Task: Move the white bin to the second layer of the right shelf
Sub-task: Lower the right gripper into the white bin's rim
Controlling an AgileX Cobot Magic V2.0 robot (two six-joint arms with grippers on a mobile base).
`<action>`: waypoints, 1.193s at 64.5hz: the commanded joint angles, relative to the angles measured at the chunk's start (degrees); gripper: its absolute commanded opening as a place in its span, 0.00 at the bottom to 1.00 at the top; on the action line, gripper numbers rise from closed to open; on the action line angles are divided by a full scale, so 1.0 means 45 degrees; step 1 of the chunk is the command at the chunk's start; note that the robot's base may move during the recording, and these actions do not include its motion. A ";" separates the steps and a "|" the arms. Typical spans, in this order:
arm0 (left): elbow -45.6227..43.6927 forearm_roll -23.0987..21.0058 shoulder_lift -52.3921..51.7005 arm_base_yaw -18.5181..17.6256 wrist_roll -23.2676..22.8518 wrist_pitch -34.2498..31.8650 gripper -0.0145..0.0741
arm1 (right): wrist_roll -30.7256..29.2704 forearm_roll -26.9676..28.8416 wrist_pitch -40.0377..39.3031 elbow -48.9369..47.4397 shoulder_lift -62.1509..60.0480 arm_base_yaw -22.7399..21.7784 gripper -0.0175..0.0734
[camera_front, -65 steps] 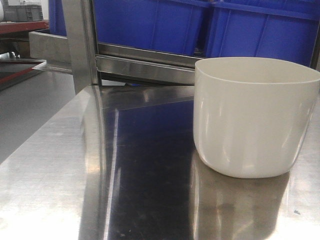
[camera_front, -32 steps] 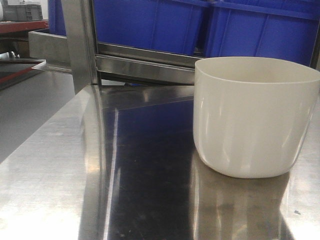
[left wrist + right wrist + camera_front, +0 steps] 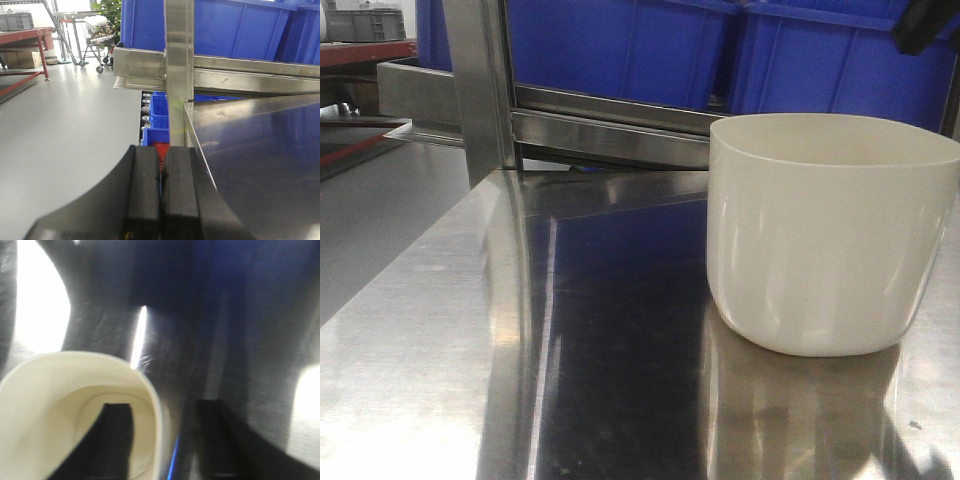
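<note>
- The white bin [image 3: 830, 235] stands upright on the steel desk [image 3: 440, 350], with its open top up and its base flat on the metal. Its reflection shows in the desk just in front of it.
- Nothing shows inside the bin in the front view, though only the far inner wall can be seen there.
- Behind the bin, 2 blue crates [image 3: 620, 45] sit side by side on a steel shelf rail [image 3: 610, 125]. The rail runs past the bin's far side, apart from it.
- Well to the left of the bin, an upright steel post [image 3: 480, 90] rises at the desk's far edge.
- Above the bin's far right rim, a dark shape [image 3: 925, 25] cuts into the corner of the front view. Too little of it shows to say what it is.
- The right claw [image 3: 162, 405] is spread wide over the bin [image 3: 65, 410], astride its wall. 1 finger [image 3: 117, 440] hangs above the bin's opening and the other lies outside it, over the desk. This view is blurred, so I cannot tell whether either finger touches the wall.
- The left claw [image 3: 161, 155] is closed with its 2 fingers pressed flat together and nothing between them. It is away from the bin, which does not show in its view, and sits off the desk's [image 3: 260, 160] left edge, pointing at the post [image 3: 179, 65].
- Beyond the post in that view lie more blue crates [image 3: 240, 27], a grey floor and a red table [image 3: 25, 37] far off.
</note>
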 commanded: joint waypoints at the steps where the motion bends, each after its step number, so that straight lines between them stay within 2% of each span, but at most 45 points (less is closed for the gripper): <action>1: 0.0468 -0.0070 -0.0179 0.0011 -0.0045 -0.1073 0.26 | -0.0432 0.0629 -0.0491 -0.0515 -0.0295 0.0008 0.74; 26: 0.0468 -0.0070 -0.0179 0.0011 -0.0045 -0.1073 0.26 | -0.0432 0.0651 0.0543 -0.0515 0.0664 0.0008 0.74; 70: 0.0468 -0.0070 -0.0179 0.0011 -0.0045 -0.1073 0.26 | -0.0432 0.0651 0.0058 -0.0515 0.3427 0.0008 0.74; 73: 0.0468 -0.0070 -0.0179 0.0011 -0.0045 -0.1073 0.26 | -0.0432 0.0651 0.0058 -0.0515 0.3521 0.0008 0.73; 77: 0.0468 -0.0070 -0.0179 0.0011 -0.0045 -0.1073 0.26 | -0.0432 0.0651 0.0058 -0.0515 0.3634 0.0008 0.67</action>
